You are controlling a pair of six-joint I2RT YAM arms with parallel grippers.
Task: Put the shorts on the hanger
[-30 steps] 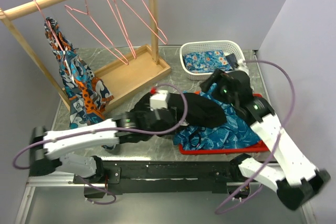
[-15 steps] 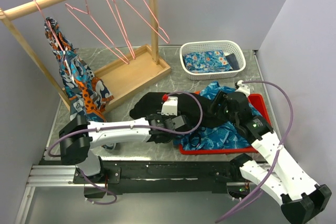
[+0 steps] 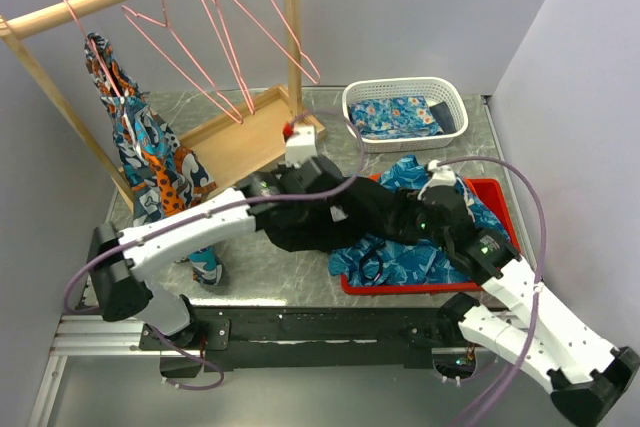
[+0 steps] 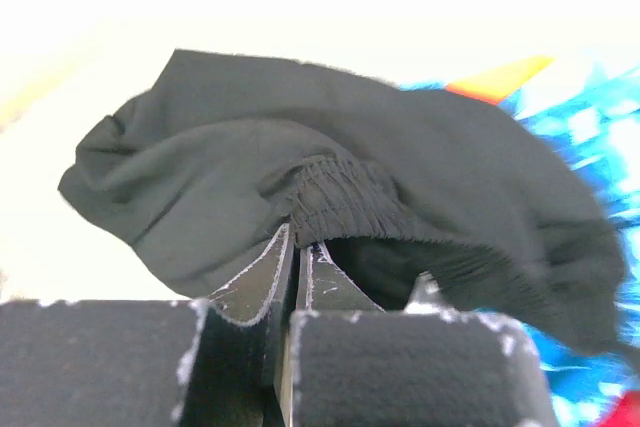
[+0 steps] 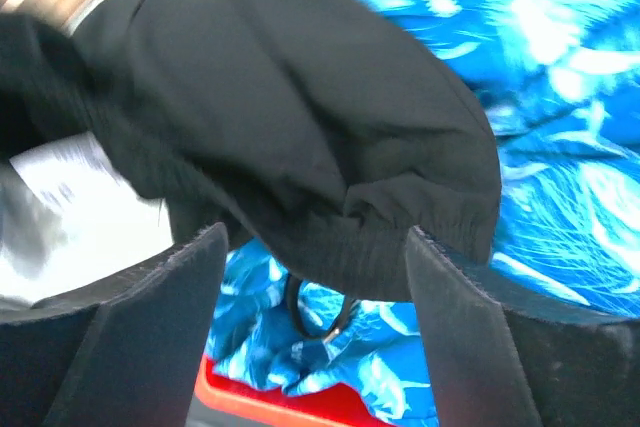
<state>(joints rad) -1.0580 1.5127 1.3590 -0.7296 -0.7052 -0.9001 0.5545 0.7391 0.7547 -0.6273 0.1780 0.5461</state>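
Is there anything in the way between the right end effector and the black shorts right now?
Nothing visible does. The right end effector is open and the shorts lie directly in front of it, on the blue cloth, with no other item between. The left end effector is shut on their waistband.

Black shorts [image 3: 312,227] lie bunched — pink hanger [image 3: 185,68] hangs tilted.

Black shorts [image 3: 330,222] sprawling across table [image 3: 280,269] centre, lying over part of blue patterned cloth [image 3: 400,262] on red tray [image 3: 495,192], blocking low passage there. Left arm [image 3: 190,232] stretching diagonally over near-left table. Wooden rack [image 3: 230,147] base and post occupying far left, pink hangers [image 3: 200,52] dangling above, orange-and-blue garment [image 3: 150,162] hanging at its left end. White basket [image 3: 405,107] filling far-right corner. Bare strip lying open between rack base and basket.
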